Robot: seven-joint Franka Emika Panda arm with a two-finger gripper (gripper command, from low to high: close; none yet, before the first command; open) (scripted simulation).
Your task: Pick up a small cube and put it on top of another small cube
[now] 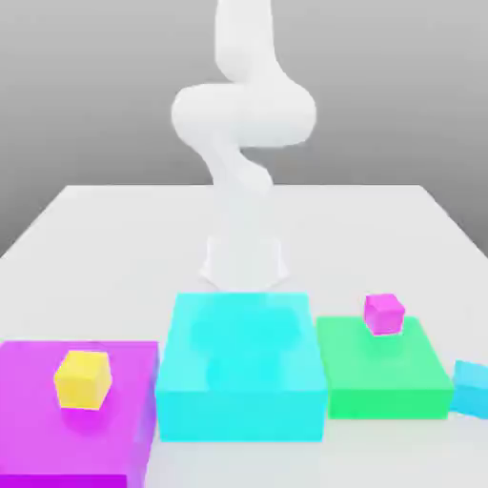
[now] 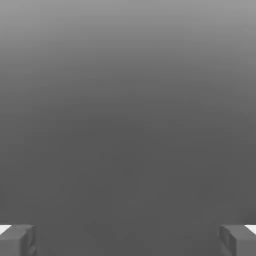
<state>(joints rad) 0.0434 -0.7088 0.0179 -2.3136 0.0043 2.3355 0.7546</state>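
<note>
At three o'clock from the green block [image 1: 381,367] in the exterior view, find the small light-blue cube [image 1: 471,389], ungrasped; at twelve on the green block, the pink cube [image 1: 384,315], topped by nothing. Note the gripper [image 2: 128,240], wide and empty. Judge everything left: reach, grasp, lift, stack.

exterior: raised, facing arm [image 1: 244,114] across table [image 1: 114,253] | hand: close at claw [image 2: 128,241], facing grey

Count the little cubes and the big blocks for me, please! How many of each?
Little cubes: 3 (plain yellow cube, plain pink cube, plain light-blue cube)
Big flat blocks: 3 (purple block, bright cyan block, green block)
Total: 6
</note>
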